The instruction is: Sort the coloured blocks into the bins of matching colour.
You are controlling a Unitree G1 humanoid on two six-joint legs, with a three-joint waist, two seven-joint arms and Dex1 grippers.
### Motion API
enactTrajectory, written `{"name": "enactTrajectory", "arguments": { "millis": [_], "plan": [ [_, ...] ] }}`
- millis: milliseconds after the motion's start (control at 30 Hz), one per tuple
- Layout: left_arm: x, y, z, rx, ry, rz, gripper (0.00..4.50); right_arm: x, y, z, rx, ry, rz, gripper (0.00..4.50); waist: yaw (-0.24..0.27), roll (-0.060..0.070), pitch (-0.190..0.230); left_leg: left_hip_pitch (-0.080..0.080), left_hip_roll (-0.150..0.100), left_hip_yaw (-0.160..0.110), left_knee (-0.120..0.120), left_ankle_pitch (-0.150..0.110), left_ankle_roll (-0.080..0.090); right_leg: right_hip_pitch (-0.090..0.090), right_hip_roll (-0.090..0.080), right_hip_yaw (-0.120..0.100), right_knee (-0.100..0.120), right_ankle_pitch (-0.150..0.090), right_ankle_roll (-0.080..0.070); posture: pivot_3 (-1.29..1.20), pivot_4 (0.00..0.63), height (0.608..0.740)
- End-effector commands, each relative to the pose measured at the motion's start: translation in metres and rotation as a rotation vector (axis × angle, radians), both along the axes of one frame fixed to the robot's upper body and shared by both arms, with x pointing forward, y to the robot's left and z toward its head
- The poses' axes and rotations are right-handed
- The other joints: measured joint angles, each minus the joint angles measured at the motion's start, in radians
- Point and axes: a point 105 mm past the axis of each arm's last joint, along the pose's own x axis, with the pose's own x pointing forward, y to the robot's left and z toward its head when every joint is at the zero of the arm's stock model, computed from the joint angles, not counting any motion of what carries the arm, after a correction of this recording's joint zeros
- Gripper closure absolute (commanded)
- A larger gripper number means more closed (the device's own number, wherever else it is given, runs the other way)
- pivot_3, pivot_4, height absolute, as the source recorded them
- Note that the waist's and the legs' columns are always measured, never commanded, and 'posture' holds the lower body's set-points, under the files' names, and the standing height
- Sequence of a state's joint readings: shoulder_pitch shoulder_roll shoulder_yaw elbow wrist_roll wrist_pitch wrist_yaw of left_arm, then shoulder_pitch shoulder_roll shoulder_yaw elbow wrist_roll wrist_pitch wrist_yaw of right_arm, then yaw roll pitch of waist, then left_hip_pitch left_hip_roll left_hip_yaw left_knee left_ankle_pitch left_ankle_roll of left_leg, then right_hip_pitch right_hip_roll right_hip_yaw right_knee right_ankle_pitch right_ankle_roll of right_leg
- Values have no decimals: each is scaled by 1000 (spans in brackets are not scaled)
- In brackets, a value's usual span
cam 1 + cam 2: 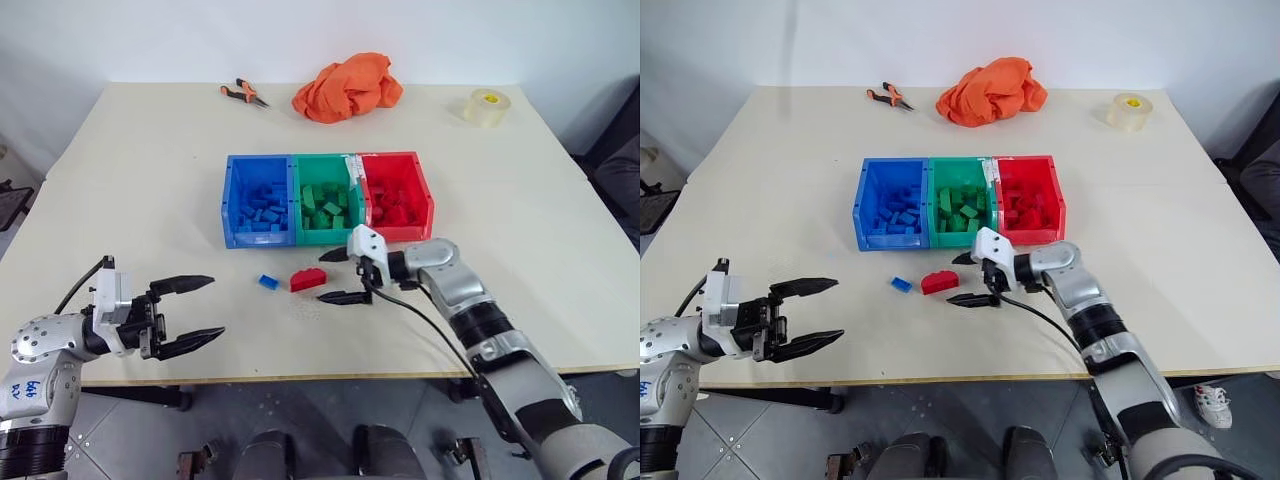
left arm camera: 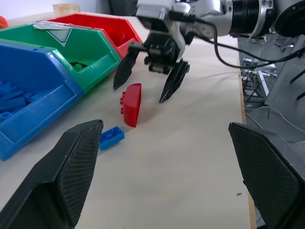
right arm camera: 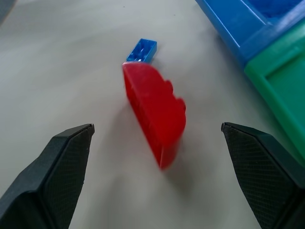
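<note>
A red block [image 1: 307, 280] with a rounded top lies on the table just in front of the bins, and a small blue block [image 1: 267, 282] lies to its left. My right gripper [image 1: 338, 276] is open right beside the red block on its right, pointing left at it, one finger above and one below. The right wrist view shows the red block [image 3: 155, 113] between the spread fingers, untouched, with the blue block [image 3: 142, 50] beyond it. My left gripper [image 1: 190, 314] hangs open and empty near the table's front left edge. The blue bin [image 1: 234, 205], green bin [image 1: 298, 200] and red bin [image 1: 424, 190] hold several matching blocks.
An orange cloth [image 1: 346, 87] lies at the back middle of the table. Orange-handled pliers [image 1: 243, 94] lie to its left, and a clear tape roll [image 1: 487, 107] stands at the back right. The bins are close behind my right gripper.
</note>
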State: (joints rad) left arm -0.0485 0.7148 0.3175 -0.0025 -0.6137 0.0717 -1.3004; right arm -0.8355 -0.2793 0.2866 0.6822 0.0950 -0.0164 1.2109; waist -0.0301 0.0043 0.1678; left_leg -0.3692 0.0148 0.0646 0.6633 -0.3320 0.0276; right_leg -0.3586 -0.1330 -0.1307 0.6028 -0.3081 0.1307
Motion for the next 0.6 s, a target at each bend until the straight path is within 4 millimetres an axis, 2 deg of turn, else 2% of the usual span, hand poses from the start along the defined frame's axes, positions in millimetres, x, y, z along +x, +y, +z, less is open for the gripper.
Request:
{"name": "enactTrajectory", "arguments": {
  "millis": [33,100,200,333,400,500,600],
  "plan": [
    [-3,-2,9,-12,-43,-4,0,4,4,9,33,-46,3,202,1,0,0,0,0,0,0,0,0,0,0,0,0,0,0,0,150,740],
    [-3,-1,9,-14,-43,-2,0,5,6,10,49,-46,-5,659,0,0,0,0,0,0,0,0,0,0,0,0,0,0,0,0,150,740],
    [-2,0,10,-15,-43,2,0,6,6,15,68,-58,-20,1669,-1,0,0,0,0,0,0,0,0,0,0,0,0,0,0,0,150,740],
    [1,-1,10,-19,-44,9,0,7,1,32,126,-100,-48,3138,-1,0,0,0,0,0,0,0,0,0,0,1,0,0,0,0,150,740],
    [3,-2,9,-22,-44,10,0,5,0,40,153,-112,-61,3624,0,0,0,0,0,0,0,0,0,0,0,1,0,0,0,0,150,740],
    [6,-5,9,-33,-45,12,0,3,-13,58,200,-140,-114,3618,2,0,0,0,0,-1,0,0,0,0,0,1,1,0,0,0,150,740],
    [9,-7,9,-42,-47,12,0,6,-40,77,220,-169,-214,3618,5,0,0,0,-1,-1,0,0,0,0,-1,1,1,0,0,0,150,740]
  ]
}}
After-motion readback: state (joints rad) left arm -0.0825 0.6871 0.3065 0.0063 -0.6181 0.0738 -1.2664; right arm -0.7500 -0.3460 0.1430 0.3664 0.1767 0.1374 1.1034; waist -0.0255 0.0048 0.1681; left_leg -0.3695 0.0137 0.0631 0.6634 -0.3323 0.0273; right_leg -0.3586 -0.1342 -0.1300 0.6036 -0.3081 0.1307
